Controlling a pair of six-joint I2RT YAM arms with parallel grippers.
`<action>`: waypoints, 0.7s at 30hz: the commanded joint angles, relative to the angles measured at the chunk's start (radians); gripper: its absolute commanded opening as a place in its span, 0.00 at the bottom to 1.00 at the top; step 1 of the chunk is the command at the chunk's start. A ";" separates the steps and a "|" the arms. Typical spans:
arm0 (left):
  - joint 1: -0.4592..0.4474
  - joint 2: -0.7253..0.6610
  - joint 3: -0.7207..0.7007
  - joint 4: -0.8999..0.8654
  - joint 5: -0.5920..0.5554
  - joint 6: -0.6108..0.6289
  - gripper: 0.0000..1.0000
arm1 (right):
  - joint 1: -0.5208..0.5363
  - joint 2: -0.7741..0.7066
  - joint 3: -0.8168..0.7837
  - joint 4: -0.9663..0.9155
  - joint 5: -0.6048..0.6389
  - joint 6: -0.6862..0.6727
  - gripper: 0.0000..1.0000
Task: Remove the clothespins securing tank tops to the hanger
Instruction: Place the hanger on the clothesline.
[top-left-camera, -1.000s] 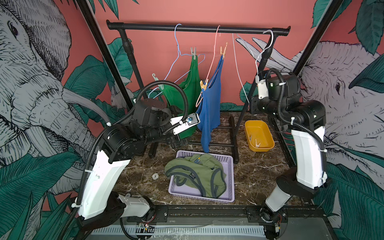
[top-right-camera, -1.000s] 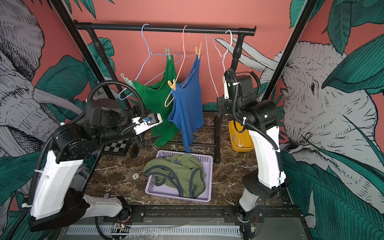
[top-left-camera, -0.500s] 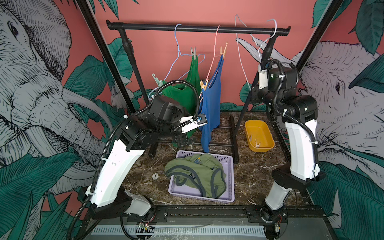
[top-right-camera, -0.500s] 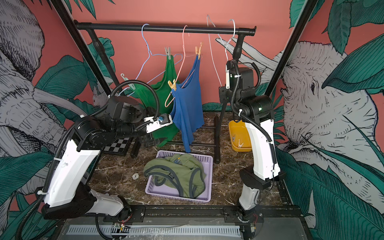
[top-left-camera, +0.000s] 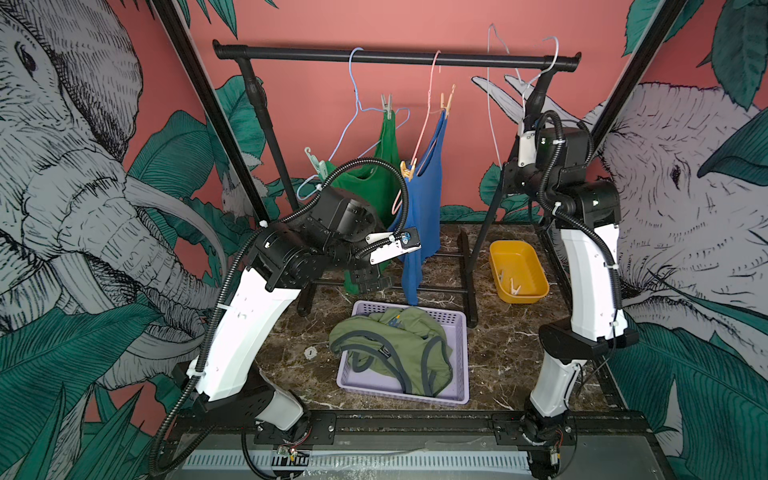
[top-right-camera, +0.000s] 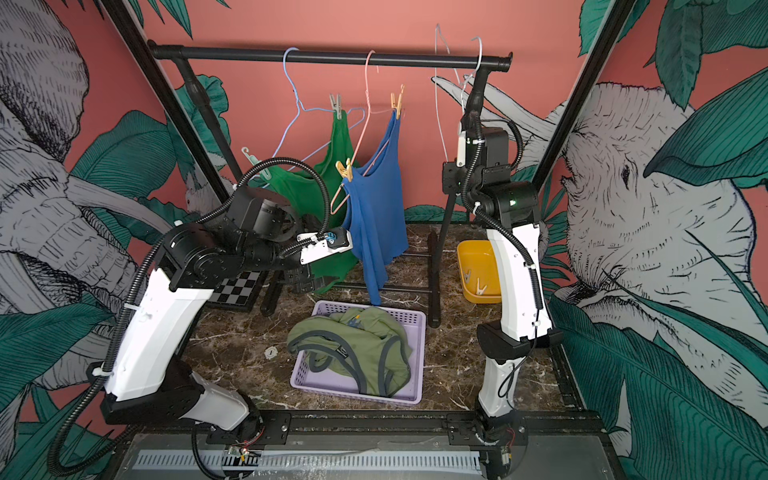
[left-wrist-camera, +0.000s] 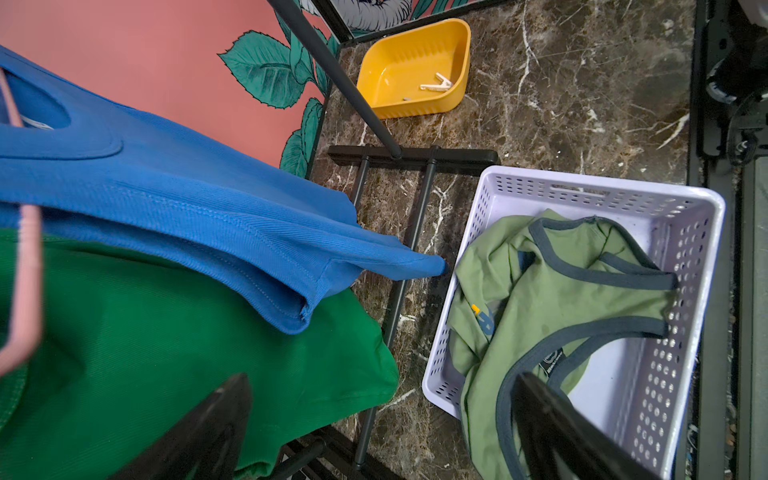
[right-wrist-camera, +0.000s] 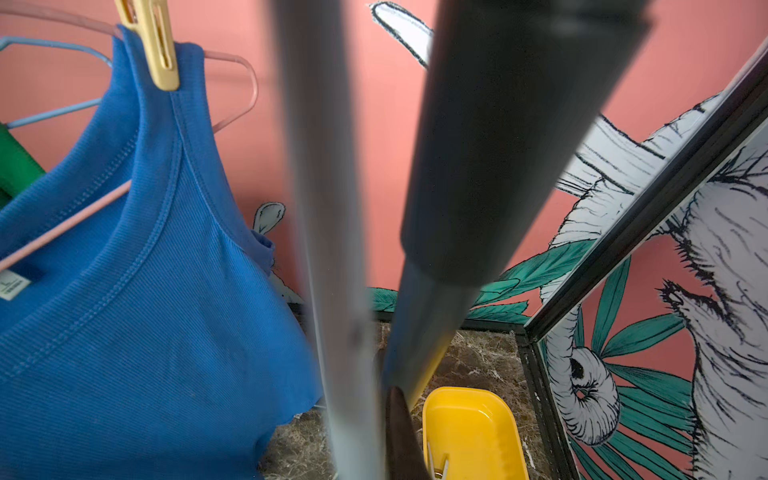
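Note:
A green tank top (top-left-camera: 374, 183) hangs from a pale blue hanger, held by a grey clothespin (top-left-camera: 387, 106) and a mint one (top-left-camera: 316, 160). On a pink hanger the blue tank top (top-left-camera: 424, 208) is pinned by two orange clothespins (top-left-camera: 446, 97) (top-left-camera: 407, 170); the upper one shows close in the right wrist view (right-wrist-camera: 156, 54). The olive tank top (top-left-camera: 395, 353) lies in a lilac basket (top-left-camera: 457, 328). My left gripper (left-wrist-camera: 382, 415) is open and empty beside the green top's hem (left-wrist-camera: 249, 353). My right gripper (top-left-camera: 534, 97) is up by the rail, shut on an empty wire hanger (top-left-camera: 492, 104).
A yellow bin (top-left-camera: 519, 270) with two pale clothespins (top-left-camera: 513, 286) stands at the back right on the marble table. The black rack's rail (top-left-camera: 395, 56), its slanted post (top-left-camera: 486, 224) and its floor bars (left-wrist-camera: 415, 158) hem in both arms. A checkered board (top-right-camera: 241, 286) lies at the left.
My left arm has risen and swung right, up to the hanging tops. My right gripper has climbed along the post and lifted the empty hanger's hook above the rail.

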 joint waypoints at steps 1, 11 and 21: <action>-0.002 0.009 0.036 -0.037 0.022 0.020 0.99 | -0.018 0.022 0.016 0.030 -0.051 0.029 0.00; -0.002 -0.016 -0.015 -0.037 0.035 0.024 0.99 | -0.020 0.025 -0.002 -0.040 -0.106 0.021 0.00; -0.002 -0.036 -0.035 -0.026 0.057 0.022 0.99 | -0.019 0.041 -0.006 -0.111 -0.169 0.030 0.00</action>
